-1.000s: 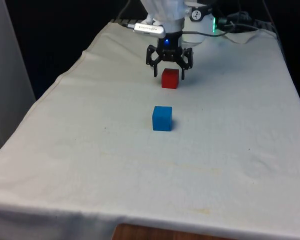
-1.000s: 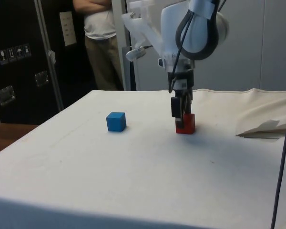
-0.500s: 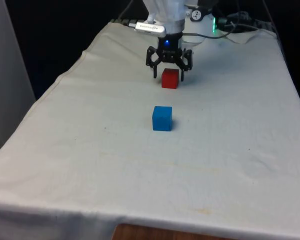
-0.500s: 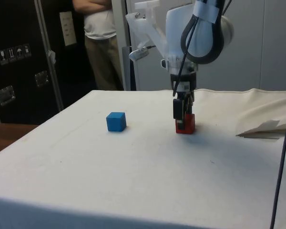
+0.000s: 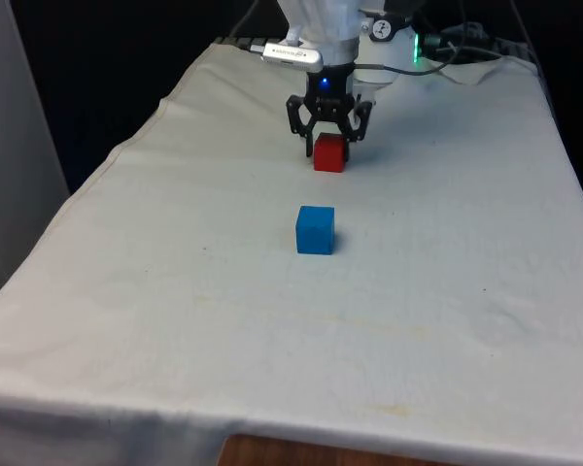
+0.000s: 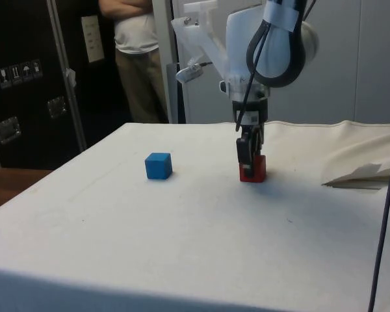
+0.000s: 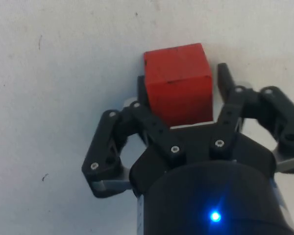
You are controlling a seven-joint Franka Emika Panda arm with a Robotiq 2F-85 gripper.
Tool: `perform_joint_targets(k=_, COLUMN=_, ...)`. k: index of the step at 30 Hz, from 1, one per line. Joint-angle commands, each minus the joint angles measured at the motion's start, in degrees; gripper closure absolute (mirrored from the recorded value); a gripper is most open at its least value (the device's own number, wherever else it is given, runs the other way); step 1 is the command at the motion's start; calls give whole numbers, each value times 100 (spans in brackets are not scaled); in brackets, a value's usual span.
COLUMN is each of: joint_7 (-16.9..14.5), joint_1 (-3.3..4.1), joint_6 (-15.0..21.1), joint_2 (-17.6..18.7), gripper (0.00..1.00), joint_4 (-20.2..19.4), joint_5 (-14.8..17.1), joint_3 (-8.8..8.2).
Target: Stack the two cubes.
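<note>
Straddling the red cube (image 5: pixel 329 153), the end effector (image 5: pixel 329 137) has its fingers closing on the cube's two opposite sides. Red cube rests on the table (image 5: pixel 175 291). Blue cube (image 5: pixel 315 230) sits well apart from the red cube, toward the table's near edge.

1. A white cloth (image 5: pixel 175 320) covers the table, lightly creased.
2. Black curtains (image 5: pixel 117 58) hang behind the table's far end.
3. Dark cabinets (image 6: pixel 26 84) stand at the side.
4. A person (image 6: pixel 138 58) stands beside them, arms folded.
5. Pale panels (image 6: pixel 351 58) fill the wall behind.
</note>
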Motion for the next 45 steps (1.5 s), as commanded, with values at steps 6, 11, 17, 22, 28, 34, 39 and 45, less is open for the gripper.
perform_joint_targets(k=6, joint_7=0, joint_1=0, joint_6=0, joint_2=0, gripper=100, joint_4=-6, joint_5=0, joint_3=0)
perform_joint_targets(k=11, joint_7=0, joint_1=0, joint_6=0, joint_2=0, gripper=100, joint_4=-6, joint_5=0, joint_3=0)
perform_joint_targets(k=17, joint_7=0, joint_1=0, joint_6=-160, joint_2=-69, gripper=100, joint_4=155, joint_5=-6, joint_3=0)
perform_joint_targets(k=22, joint_7=80, joint_1=34, joint_6=-739, joint_2=-252, gripper=100, joint_4=435, joint_5=-103, joint_3=-34)
perform_joint_targets(k=28, joint_7=103, joint_1=46, joint_6=-1071, joint_2=-298, gripper=100, joint_4=659, joint_5=-132, joint_3=-34)
perform_joint_targets(k=34, joint_7=120, joint_1=63, joint_6=-1547, joint_2=-309, gripper=100, joint_4=1003, joint_5=-160, joint_3=-34)
perform_joint_targets(k=39, joint_7=126, joint_1=69, joint_6=-1845, joint_2=-298, gripper=100, joint_4=1238, joint_5=-189, joint_3=-34)
perform_joint_targets(k=45, joint_7=155, joint_1=69, joint_6=-2172, joint_2=-275, gripper=100, joint_4=1501, joint_5=-252, joint_3=-29)
